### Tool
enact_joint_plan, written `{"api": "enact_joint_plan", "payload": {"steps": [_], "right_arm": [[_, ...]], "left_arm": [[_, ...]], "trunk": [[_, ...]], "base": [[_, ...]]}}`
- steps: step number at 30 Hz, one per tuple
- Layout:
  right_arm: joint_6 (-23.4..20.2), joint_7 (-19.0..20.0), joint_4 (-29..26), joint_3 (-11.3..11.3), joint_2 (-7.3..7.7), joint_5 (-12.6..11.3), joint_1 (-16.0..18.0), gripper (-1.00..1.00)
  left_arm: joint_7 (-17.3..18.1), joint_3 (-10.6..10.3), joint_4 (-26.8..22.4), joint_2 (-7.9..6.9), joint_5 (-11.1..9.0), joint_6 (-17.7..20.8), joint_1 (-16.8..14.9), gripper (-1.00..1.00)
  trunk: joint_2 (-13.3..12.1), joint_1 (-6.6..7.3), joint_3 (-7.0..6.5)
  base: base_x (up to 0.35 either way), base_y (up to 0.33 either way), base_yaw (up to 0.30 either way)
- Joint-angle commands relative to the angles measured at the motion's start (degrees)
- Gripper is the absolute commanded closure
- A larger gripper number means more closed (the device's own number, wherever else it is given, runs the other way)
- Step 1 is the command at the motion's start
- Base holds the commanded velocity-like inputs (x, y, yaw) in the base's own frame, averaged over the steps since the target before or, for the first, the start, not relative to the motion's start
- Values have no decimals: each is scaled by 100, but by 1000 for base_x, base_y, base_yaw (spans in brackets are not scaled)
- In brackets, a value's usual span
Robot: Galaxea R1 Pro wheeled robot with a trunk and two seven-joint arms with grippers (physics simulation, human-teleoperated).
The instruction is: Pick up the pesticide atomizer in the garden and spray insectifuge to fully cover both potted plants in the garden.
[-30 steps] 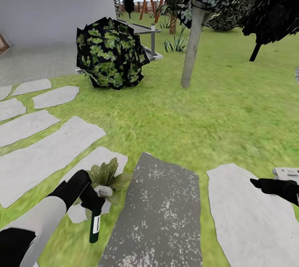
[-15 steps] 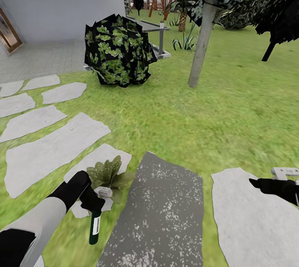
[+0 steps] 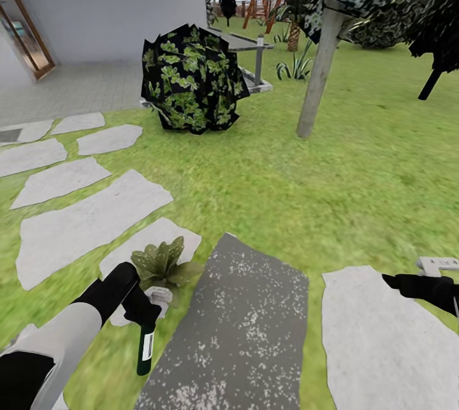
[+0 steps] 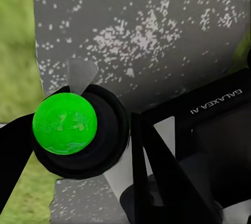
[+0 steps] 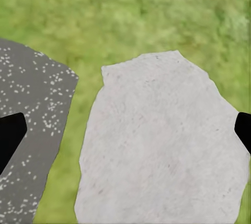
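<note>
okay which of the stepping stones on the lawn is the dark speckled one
The dark grey, white-speckled stepping stone lying straight ahead, between the left gripper holding the dark green spray bottle and the right gripper. The other stones are pale grey.

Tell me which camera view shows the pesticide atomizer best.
The head view: the pesticide atomizer hangs bottle-down from the left end effector, label and whitish head visible, beside a potted plant. The left wrist view shows just its round base end-on. The right wrist view shows stepping stones and grass.

The head camera looks forward and down over the lawn from above. Both wrist cameras face straight down, the right mainly over a pale stone, the left over the dark speckled stone, which all three views share.
</note>
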State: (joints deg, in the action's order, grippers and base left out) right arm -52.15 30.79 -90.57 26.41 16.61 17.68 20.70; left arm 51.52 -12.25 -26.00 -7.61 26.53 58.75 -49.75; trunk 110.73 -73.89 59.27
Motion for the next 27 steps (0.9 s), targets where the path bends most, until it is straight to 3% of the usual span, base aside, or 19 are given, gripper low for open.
{"api": "enact_joint_plan", "payload": {"steps": [1,13,27], "right_arm": [[-14,59,-5,4,0,60,4,-100],[-10,59,-5,4,0,60,4,-100],[-7,55,-5,4,0,55,4,-100]], "left_arm": [[60,-15,-10,-3,54,14,-3,100],[60,4,-10,-7,54,14,-30,100],[60,2,-10,-4,54,16,-50,100]], "trunk": [[2,1,5],[2,1,58],[2,1,33]], "base": [[0,-78,28],[19,-12,131],[184,-21,108]]}}
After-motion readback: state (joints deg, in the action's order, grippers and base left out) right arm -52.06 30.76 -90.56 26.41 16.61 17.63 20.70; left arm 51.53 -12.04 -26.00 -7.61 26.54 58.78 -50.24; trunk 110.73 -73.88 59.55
